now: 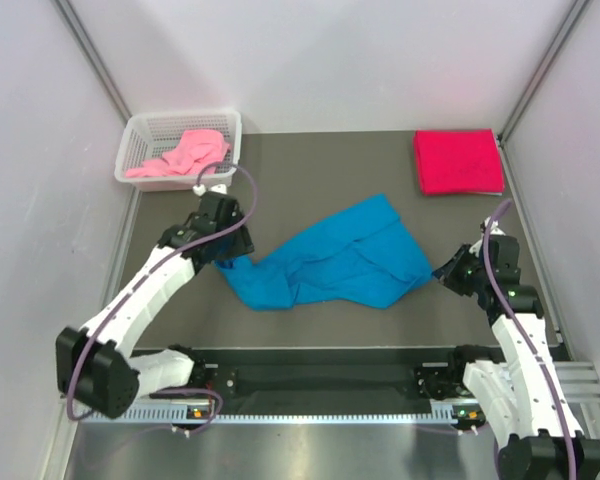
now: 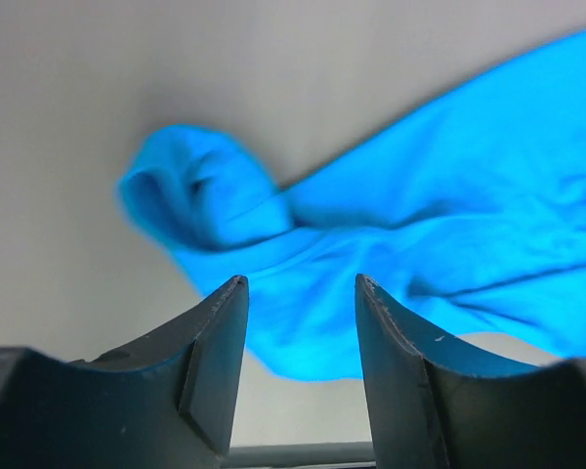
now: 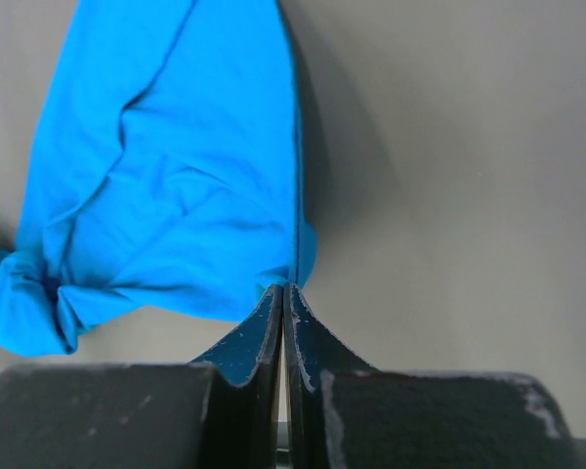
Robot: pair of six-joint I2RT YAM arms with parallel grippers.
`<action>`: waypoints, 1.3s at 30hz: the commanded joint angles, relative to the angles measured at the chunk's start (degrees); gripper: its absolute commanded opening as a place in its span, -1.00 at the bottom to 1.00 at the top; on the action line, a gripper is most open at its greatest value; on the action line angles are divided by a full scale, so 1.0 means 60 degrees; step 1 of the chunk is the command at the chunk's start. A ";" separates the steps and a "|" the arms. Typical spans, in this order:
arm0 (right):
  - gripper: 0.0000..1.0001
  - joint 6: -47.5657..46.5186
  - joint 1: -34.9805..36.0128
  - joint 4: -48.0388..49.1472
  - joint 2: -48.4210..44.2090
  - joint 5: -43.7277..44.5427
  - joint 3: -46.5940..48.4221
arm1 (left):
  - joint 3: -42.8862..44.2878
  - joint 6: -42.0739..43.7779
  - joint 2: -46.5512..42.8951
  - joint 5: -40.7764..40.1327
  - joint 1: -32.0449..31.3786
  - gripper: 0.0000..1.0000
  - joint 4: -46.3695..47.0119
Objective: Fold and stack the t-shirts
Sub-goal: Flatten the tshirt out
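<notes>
The bright blue t-shirt (image 1: pixel 330 260) lies crumpled and stretched across the middle of the table. It also shows in the left wrist view (image 2: pixel 449 195) and the right wrist view (image 3: pixel 176 176). My left gripper (image 1: pixel 223 258) is open just above the shirt's bunched left end, with cloth showing between its tips (image 2: pixel 301 283). My right gripper (image 1: pixel 445 270) is shut, its tips (image 3: pixel 284 288) pinching the shirt's right hem corner. The crimson red t-shirt (image 1: pixel 457 160) lies folded at the back right. The light pink t-shirt (image 1: pixel 185 155) lies crumpled in the basket.
A white plastic mesh basket (image 1: pixel 180 118) stands at the back left corner. White walls close in the table at the left, back and right. A dark rail (image 1: pixel 320 380) runs along the near edge between the arm bases.
</notes>
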 commanded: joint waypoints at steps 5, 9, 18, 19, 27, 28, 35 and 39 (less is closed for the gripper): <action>-1.00 0.0219 -0.0077 0.0864 0.0180 -0.0617 0.0139 | 0.0658 -0.0265 0.2262 0.1261 -0.1532 0.18 0.0420; -1.00 0.0336 -0.0077 0.1273 0.0443 -0.0733 -0.0037 | 0.0542 -0.0720 0.3331 0.0939 -0.2353 0.21 0.0537; -1.00 0.0701 -0.0077 0.2282 0.1408 -0.0457 0.0459 | 0.2691 -0.0151 0.4520 -0.1167 -0.2384 -0.89 -0.0443; -1.00 0.1138 -0.0077 0.2619 0.1614 -0.0310 0.0562 | 0.3086 0.0025 0.4520 -0.1402 -0.2325 -1.00 -0.0356; -1.00 0.1130 -0.0252 0.2540 0.4836 0.0259 0.6226 | 1.1853 0.1213 0.6365 -0.1463 -0.1666 -1.00 -0.2331; -1.00 0.1055 -0.0398 0.2534 0.4984 0.0277 0.6827 | 1.1864 0.1213 0.6293 -0.1492 -0.1651 -1.00 -0.2333; -1.00 0.0220 -0.1380 0.0207 0.4211 -0.0104 0.8358 | 0.7851 0.0673 0.2913 -0.1961 -0.1520 -1.00 -0.0899; -1.00 -0.0306 -0.1542 -0.0423 0.2632 -0.0557 0.6061 | 0.3947 -0.0016 0.0774 -0.1669 -0.1446 -1.00 -0.0195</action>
